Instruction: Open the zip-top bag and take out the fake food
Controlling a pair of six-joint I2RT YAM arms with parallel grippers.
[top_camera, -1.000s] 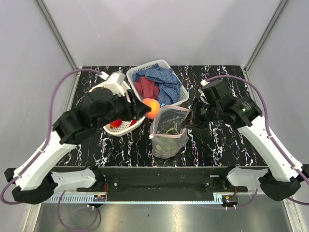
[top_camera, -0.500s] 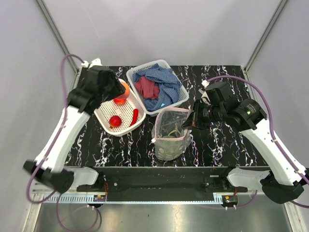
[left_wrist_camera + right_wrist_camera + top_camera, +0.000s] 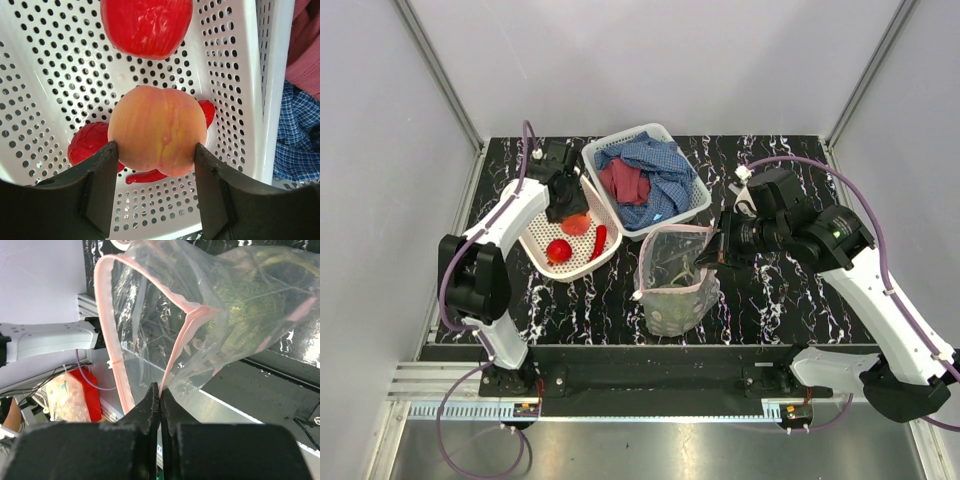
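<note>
The left gripper (image 3: 155, 150) is clamping the orange-peach fruit (image 3: 157, 115) at the centre of the frame. Its two dark fingers (image 3: 100, 185) are standing partly open and pressing on the fruit's left and right sides. Behind it, the white perforated basket (image 3: 240, 75) is holding a red fruit (image 3: 147, 25) at the top edge and a lumpy red piece (image 3: 85, 145) at lower left. A chili pepper (image 3: 145, 176) is lying half hidden behind the held fruit. Whether that fruit is touching the basket floor cannot be told.

The right gripper (image 3: 159, 390) is pinching fully closed on the pink zip rim of the zip-top bag (image 3: 235, 305), whose mouth is gaping toward the upper left. Something greenish (image 3: 250, 300) is lying inside, too blurred by the plastic to identify.

Only the overhead view is showing the layout. The bag is standing at centre on the marbled table (image 3: 770, 300), right of the fruit basket. A second basket (image 3: 650, 132) holding a blue cloth (image 3: 665, 170) and a red cloth (image 3: 625, 185) is sitting above it. In that view the left fingers are hidden beneath their own wrist.
</note>
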